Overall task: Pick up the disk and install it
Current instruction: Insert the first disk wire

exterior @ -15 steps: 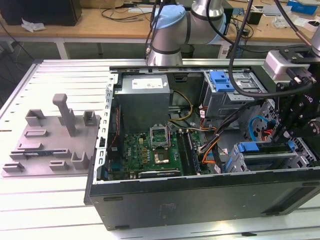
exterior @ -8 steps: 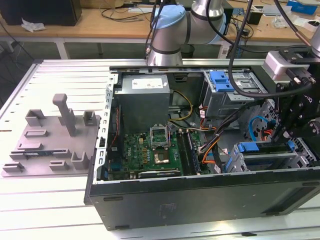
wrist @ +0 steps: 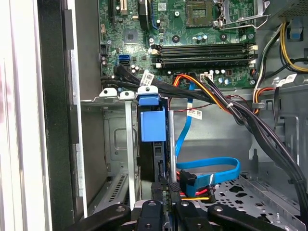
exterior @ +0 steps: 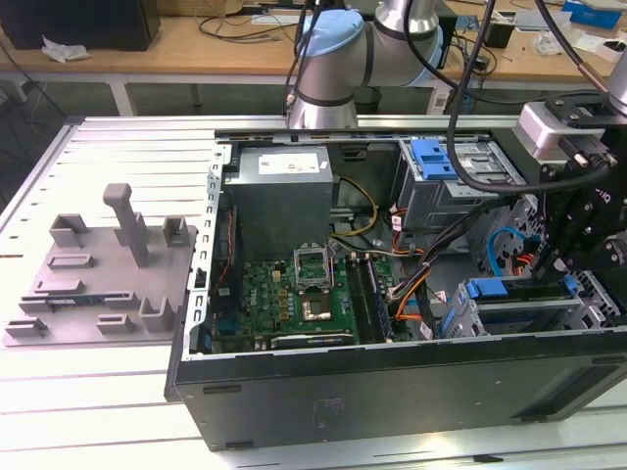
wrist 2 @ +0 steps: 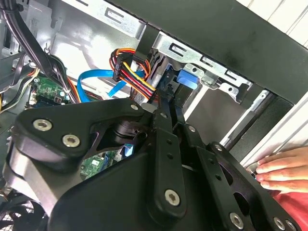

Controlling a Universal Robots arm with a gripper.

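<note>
1. Slatted metal worktop carried the open black PC case. A grey fixture plate lay beside it, on the exterior view's left.
2. Arm reached in from behind the case and across to the exterior view's right. Its black wrist assembly hung over the drive-bay end.
3. Metal drive cage sat at that end, next to the motherboard.
4. Hand pointed straight into the cage, in line with the slot. Fingers were drawn close together, only a narrow gap between them, right at the disk's near end. Couldn't tell whether they actually pinched it.
5. The disk was inside the cage slot, seen edge-on in the first wrist view: bright blue carrier frame with a blue tab at the far end, dark body edge below it. In the exterior view the blue frame showed only at the two ends of the cage top, silver metal just under it.
6. Blue flat data cable looped on the case floor beside the cage. A red-yellow-black power bundle ran close to the fingers.
7. A person's hand rested just outside the case wall.
</note>
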